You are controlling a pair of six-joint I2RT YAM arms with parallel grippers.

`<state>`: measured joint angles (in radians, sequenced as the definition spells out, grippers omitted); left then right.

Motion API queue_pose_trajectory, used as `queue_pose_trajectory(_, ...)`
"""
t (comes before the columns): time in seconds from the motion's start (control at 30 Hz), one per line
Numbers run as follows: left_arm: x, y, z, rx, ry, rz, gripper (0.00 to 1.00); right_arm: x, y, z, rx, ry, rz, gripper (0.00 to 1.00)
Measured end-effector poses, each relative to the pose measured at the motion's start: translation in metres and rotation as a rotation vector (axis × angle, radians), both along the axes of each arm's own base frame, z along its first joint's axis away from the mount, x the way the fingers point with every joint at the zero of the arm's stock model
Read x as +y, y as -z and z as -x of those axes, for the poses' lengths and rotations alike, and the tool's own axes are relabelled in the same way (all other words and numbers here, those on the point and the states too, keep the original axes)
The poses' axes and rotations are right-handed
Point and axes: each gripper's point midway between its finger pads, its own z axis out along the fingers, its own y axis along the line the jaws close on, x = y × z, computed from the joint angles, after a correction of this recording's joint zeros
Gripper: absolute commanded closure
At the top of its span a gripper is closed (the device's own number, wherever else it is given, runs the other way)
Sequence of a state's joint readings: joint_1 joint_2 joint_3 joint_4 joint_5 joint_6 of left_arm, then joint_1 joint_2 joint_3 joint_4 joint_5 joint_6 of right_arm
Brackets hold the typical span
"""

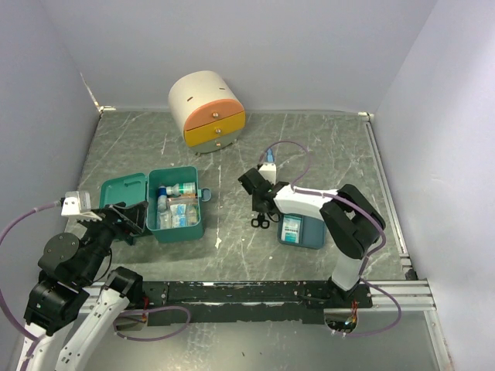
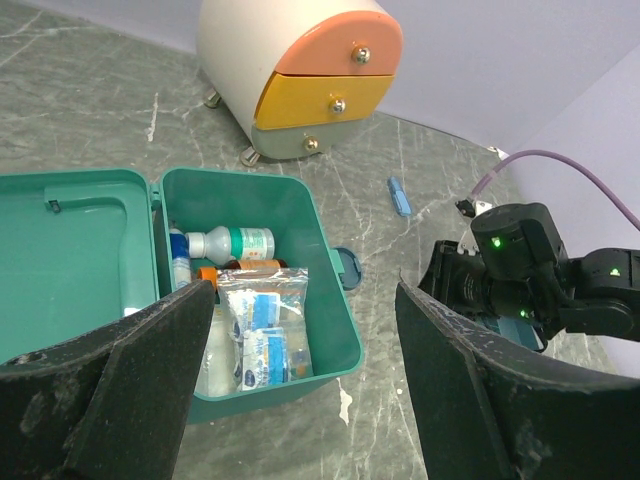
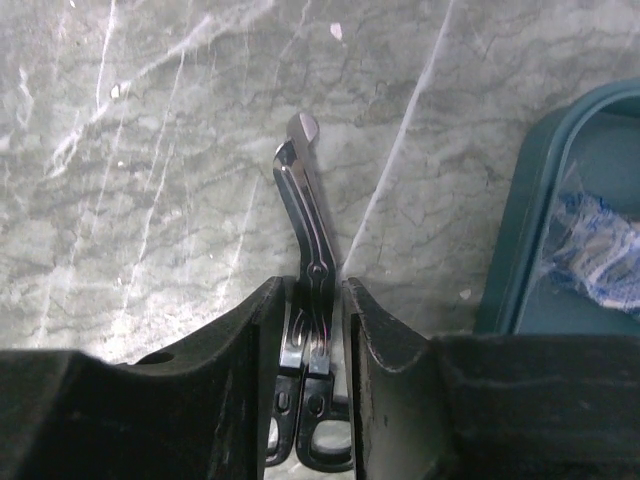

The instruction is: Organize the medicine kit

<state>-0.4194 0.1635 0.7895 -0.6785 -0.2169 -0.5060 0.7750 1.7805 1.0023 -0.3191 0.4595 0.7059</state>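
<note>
pick-up step: right end effector [image 3: 315, 290] straddles the scissors [image 3: 305, 200] on the worktop [image 1: 325, 154], firm pinch impossible to tell; left end effector [image 2: 302, 290] spread beside the open medicine kit [image 1: 179, 233] at left, where a lift and leftward carry should go next.

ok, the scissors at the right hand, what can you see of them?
The scissors are shiny metal, with closed blades bent at an angle to a blunt rounded tip, and dark finger loops. They lie flat on the marbled table. The fingers of the right hand sit close on either side of the pivot. A firm grip can't be confirmed.
</note>
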Motion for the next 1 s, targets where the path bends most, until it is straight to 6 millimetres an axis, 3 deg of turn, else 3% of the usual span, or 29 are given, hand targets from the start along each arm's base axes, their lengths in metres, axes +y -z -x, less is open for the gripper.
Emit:
queue_pose_trajectory(0.13,0.000,0.000,0.000,0.000,0.000,0.000,0.16,0.000,0.001,-0.011,-0.004,-0.010,-0.022,0.74)
queue_pose_trajectory(0.4,0.000,0.000,0.000,0.000,0.000,0.000,0.15,0.006,0.000,-0.020,-0.016,-0.046,-0.036,0.97)
queue_pose_trajectory(0.57,0.000,0.000,0.000,0.000,0.000,0.000,0.16,0.002,-0.002,-0.018,-0.022,-0.043,-0.034,0.98)
queue_pose_trajectory(0.77,0.000,0.000,0.000,0.000,0.000,0.000,0.16,-0.016,-0.006,-0.001,0.013,-0.044,0.009,0.98)
queue_pose_trajectory(1.0,0.000,0.000,0.000,0.000,0.000,0.000,0.16,-0.022,-0.033,0.005,-0.015,-0.042,-0.011,0.97)
